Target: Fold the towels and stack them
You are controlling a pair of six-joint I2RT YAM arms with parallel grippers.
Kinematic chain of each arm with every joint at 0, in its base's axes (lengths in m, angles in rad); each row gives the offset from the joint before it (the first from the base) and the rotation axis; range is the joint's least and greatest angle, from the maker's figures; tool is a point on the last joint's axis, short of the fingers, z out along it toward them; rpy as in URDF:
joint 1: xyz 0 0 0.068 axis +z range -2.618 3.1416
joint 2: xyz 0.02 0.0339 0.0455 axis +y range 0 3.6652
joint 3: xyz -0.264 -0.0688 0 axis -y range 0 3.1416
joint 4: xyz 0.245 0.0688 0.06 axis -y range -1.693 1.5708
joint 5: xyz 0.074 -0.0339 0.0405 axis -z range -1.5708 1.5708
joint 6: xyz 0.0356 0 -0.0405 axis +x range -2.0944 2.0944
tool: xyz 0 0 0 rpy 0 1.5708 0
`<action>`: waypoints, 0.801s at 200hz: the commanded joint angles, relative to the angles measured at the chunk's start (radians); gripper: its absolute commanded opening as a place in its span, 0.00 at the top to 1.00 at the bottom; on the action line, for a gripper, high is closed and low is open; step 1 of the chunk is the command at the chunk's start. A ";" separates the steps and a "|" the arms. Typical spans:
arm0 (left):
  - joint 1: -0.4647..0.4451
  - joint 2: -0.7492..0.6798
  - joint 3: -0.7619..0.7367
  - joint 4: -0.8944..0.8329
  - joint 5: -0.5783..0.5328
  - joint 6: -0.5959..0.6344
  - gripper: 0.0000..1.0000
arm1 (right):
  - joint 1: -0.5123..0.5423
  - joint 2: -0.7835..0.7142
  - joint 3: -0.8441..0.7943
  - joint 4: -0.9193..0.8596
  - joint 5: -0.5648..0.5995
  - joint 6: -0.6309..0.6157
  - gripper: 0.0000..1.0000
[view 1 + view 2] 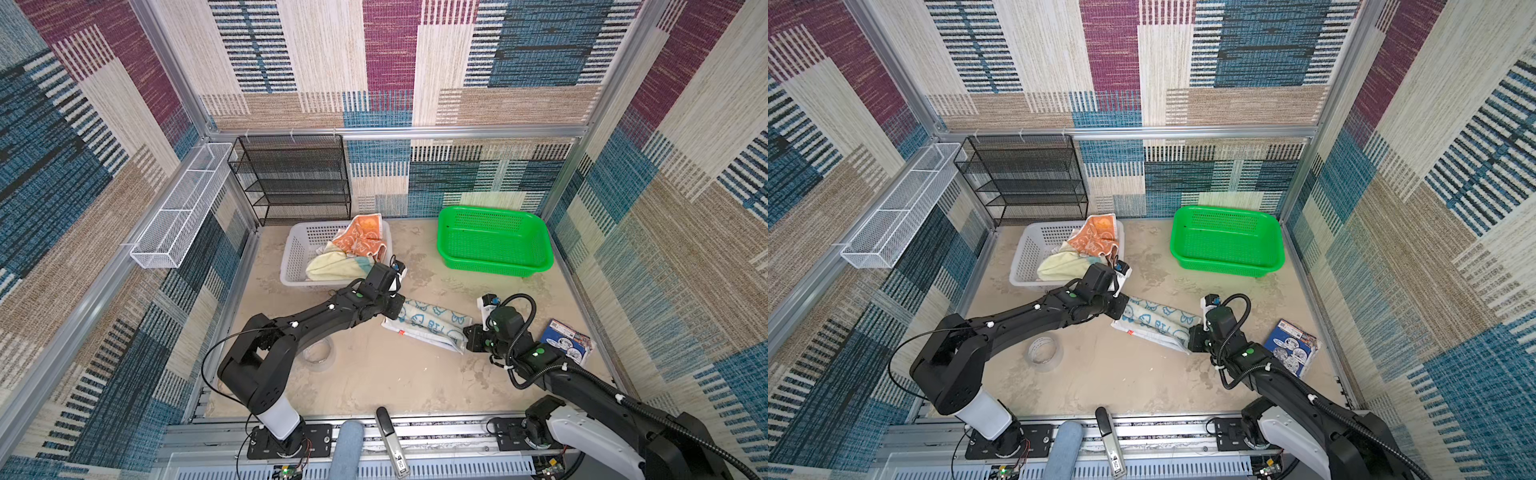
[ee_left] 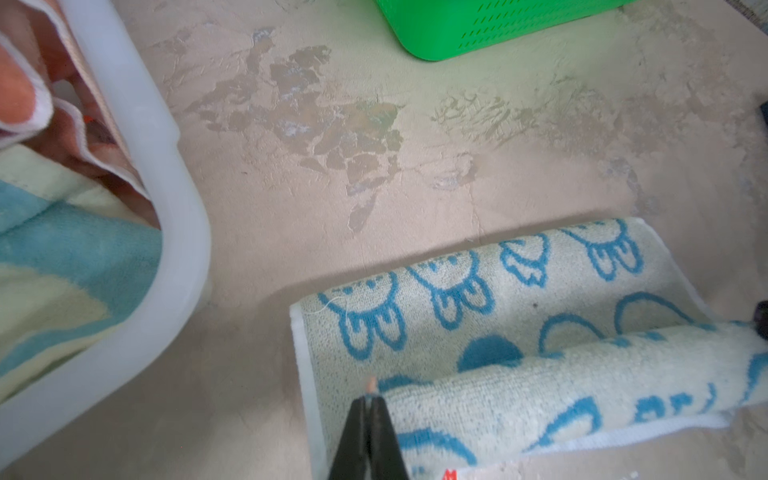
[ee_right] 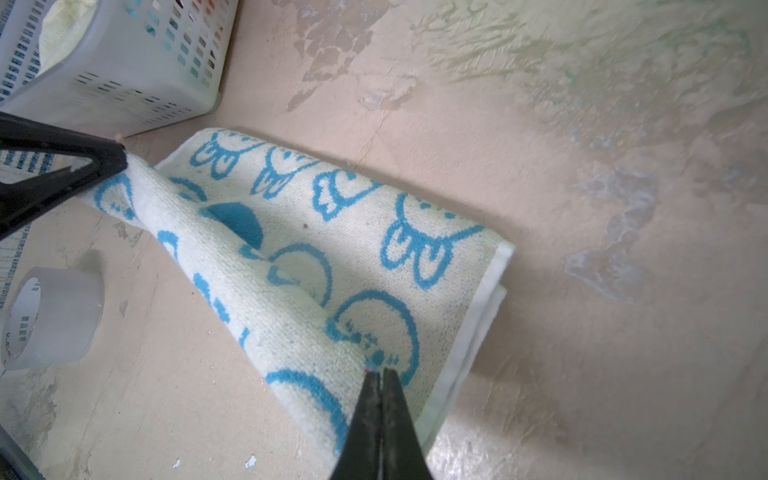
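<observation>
Plainly, both arms' jaws are clamped on the bunny towel [image 1: 428, 326], one at each end of its raised fold, mid-way across the surface [image 1: 374, 374]. Terry looks soft, light, floppy; hemmed corners should hold best.

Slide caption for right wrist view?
Right gripper and left gripper pinch the bunny towel mid-fold near a tape roll.

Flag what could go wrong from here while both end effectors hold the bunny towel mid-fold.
1. The left end effector and right end effector each pinch only a thin edge of the bunny towel; one slipping would likely skew the fold.
2. The lower layer lies loose on the table, so it may drag along.
3. The left arm works close to the white basket; it could nudge it.
</observation>
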 commanded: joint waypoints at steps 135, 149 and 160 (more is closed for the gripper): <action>-0.006 -0.031 -0.192 0.134 0.023 -0.105 0.61 | 0.104 0.117 -0.024 -0.024 -0.070 0.061 0.97; -0.009 -0.059 -0.218 0.144 0.015 -0.108 0.49 | 0.103 0.109 -0.028 -0.025 -0.077 0.061 0.88; -0.009 -0.086 -0.234 0.150 0.002 -0.109 0.43 | 0.103 0.099 -0.029 -0.027 -0.078 0.064 0.79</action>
